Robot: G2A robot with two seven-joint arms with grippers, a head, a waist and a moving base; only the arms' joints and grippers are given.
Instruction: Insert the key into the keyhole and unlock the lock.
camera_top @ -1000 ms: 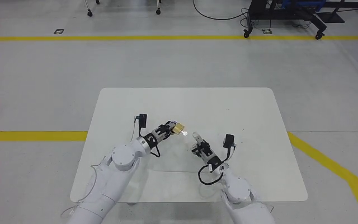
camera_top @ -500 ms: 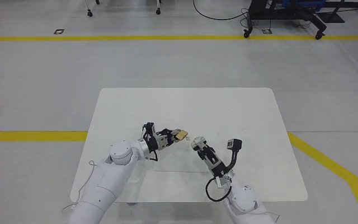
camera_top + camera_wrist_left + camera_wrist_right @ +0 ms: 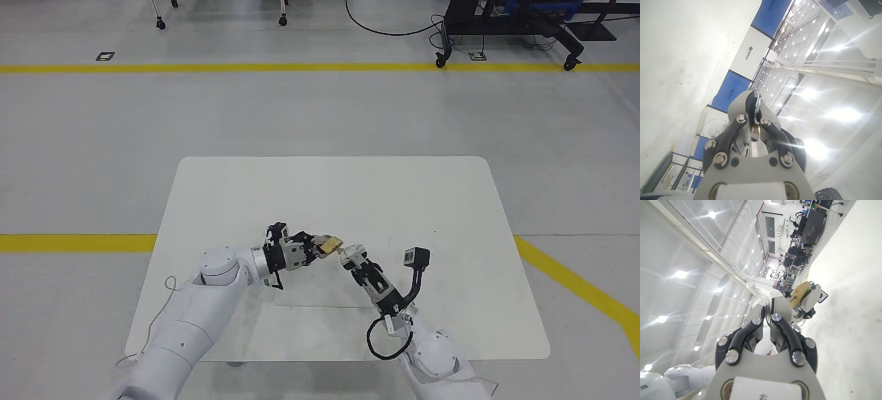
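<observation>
Lock (image 3: 327, 243) sits clamped in the left claw (image 3: 313, 246) above the worktop (image 3: 450, 200), its keyhole (image 3: 791, 298) end facing the right claw (image 3: 350, 259), which is shut on nothing just beside the key. I judge the key's long axis nearly in line with the hole.

The left gripper (image 3: 754, 108) has light grey fingers (image 3: 736, 108) on black curved links (image 3: 728, 132), fastened with round silver screws (image 3: 741, 119) to a grey plate (image 3: 753, 170). The right gripper (image 3: 768, 309) is built the same way. Each arm is made of smooth white rounded segments (image 3: 218, 272), and a thin black cable (image 3: 372, 338) loops below a small black camera block (image 3: 417, 257).
</observation>
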